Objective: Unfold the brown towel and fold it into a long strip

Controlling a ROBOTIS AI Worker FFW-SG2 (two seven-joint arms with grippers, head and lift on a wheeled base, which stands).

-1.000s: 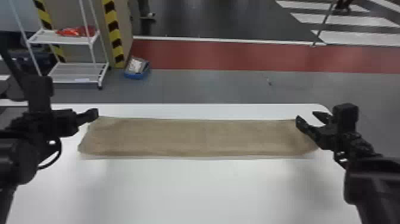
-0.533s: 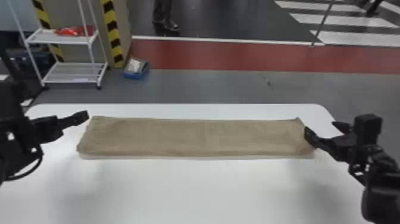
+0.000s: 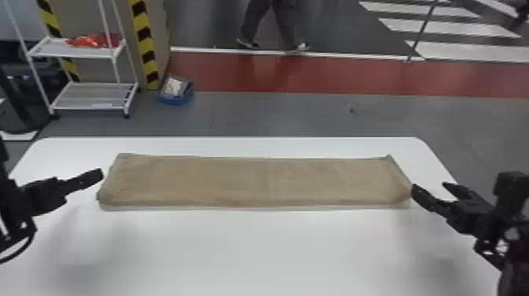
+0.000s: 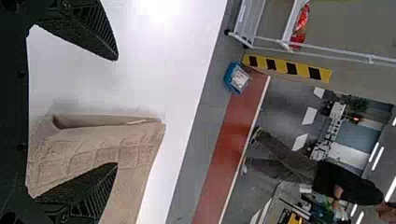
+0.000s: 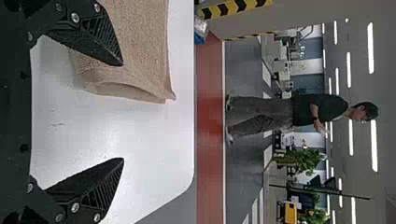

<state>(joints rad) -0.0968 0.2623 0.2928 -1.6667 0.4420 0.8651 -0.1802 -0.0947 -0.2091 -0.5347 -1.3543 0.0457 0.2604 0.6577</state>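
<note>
Drawn outward and back toward the robot, the left gripper (image 3: 97, 176) and right gripper (image 3: 429, 186) are both released, fingers spread wide. Beyond them, the brown towel (image 3: 252, 181) lies in a long strip across the white table (image 3: 252, 248); whether a right finger brushes its end, I cannot quite tell.

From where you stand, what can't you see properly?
- Brown towel's underside, head view: hidden by the towel's own top.
- Rest of the left arm, head view: cut off by the left edge.
- What the red thing on the white rack is, head view: too small.
- What the blue box holds, head view: too small.
</note>
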